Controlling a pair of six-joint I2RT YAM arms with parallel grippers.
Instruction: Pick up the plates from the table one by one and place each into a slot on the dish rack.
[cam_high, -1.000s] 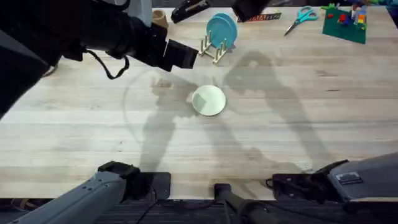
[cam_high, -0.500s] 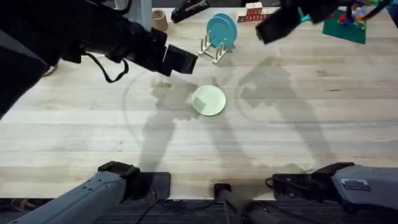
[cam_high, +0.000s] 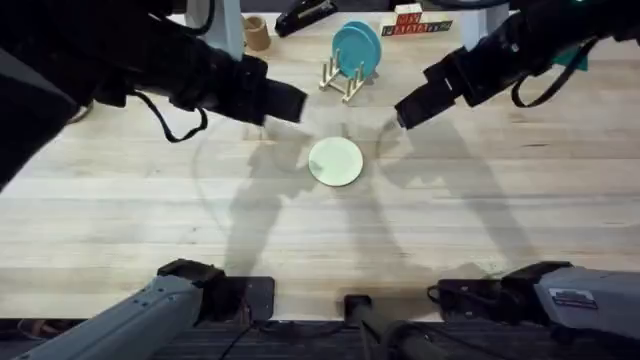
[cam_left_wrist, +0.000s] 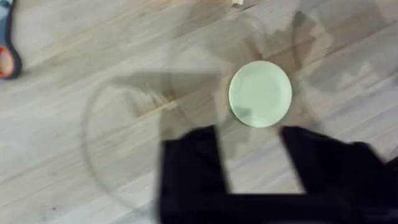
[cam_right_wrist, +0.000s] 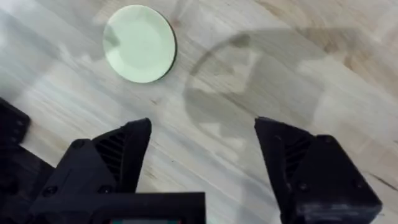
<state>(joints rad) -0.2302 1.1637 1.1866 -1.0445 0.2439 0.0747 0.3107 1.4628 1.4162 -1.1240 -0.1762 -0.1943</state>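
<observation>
Blue plate (cam_high: 357, 48) racked in dish rack (cam_high: 340, 78); cream plate (cam_high: 335, 161) flat mid-worktop (cam_high: 500, 220). Left pincer (cam_high: 292, 103) at ten, right pincer (cam_high: 408, 108) at two, right wide, left partly closed. Next: descend, pinch rim.

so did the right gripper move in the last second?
Yes. The right gripper came down from the far edge toward the cream plate, now right of the dish rack.

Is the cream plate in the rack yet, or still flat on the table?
Not racked. The cream plate lies flat on the table, clear of the dish rack, where the blue plate stands upright.
</observation>
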